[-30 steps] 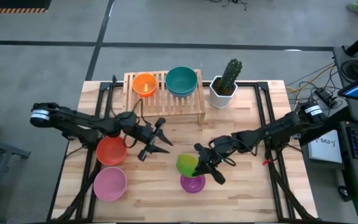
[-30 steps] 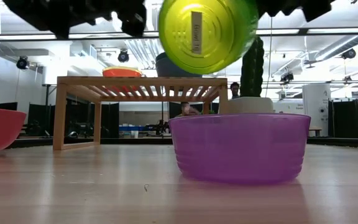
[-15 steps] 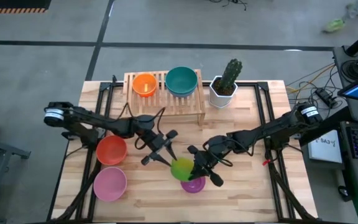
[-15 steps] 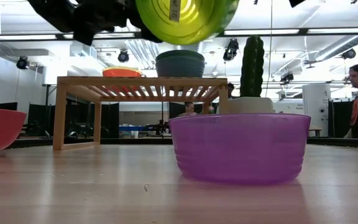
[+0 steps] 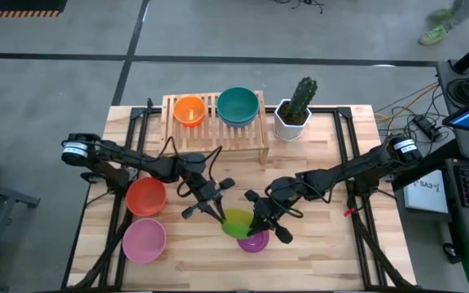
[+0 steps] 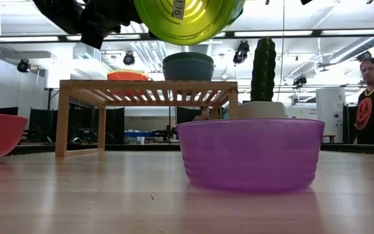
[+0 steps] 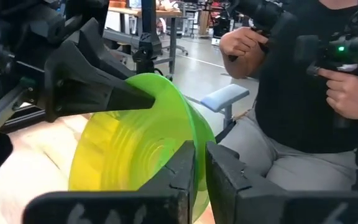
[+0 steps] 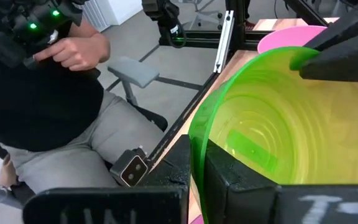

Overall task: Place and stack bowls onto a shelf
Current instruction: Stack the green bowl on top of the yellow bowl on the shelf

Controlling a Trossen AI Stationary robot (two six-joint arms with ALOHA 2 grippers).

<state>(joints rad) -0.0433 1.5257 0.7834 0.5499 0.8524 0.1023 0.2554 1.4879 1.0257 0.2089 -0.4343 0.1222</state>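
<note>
A lime green bowl [image 5: 237, 221] hangs in the air over a purple bowl [image 5: 253, 241] that stands on the table. My left gripper [image 5: 218, 213] is shut on its left side and my right gripper [image 5: 256, 221] on its right side. The shelf [image 5: 214, 129] stands at the far middle on its short legs, with an orange bowl [image 5: 189, 110] and a teal bowl [image 5: 238, 106] on its slats. A red-orange bowl [image 5: 146, 196] and a pink bowl [image 5: 143, 239] sit on the table at the near left. My left gripper pinches the green bowl's rim [image 7: 194, 134], one finger inside the bowl and one outside. It comes from the table's left, slanting down. The bowl is tilted and lifted clear above the purple bowl [image 6: 250, 155]. My right gripper pinches the opposite part of the rim [image 8: 196, 138], one finger inside and one against the outer wall. It reaches in from the table's right side. The bowl hangs tilted between the two grippers, its underside [image 6: 187, 19] toward the table's near edge.
A white pot with a cactus [image 5: 294, 114] stands right of the shelf. A seated person holding controllers [image 7: 303, 81] is at the table's near side, and another person [image 6: 372, 97] stands in the room beyond it. Bare wood lies at the near right [image 5: 324, 252].
My left gripper has gone toward the table's near edge to the green bowl and shut on its rim. My right gripper has carried the bowl a little left and up, over the purple bowl, keeping it tilted.
</note>
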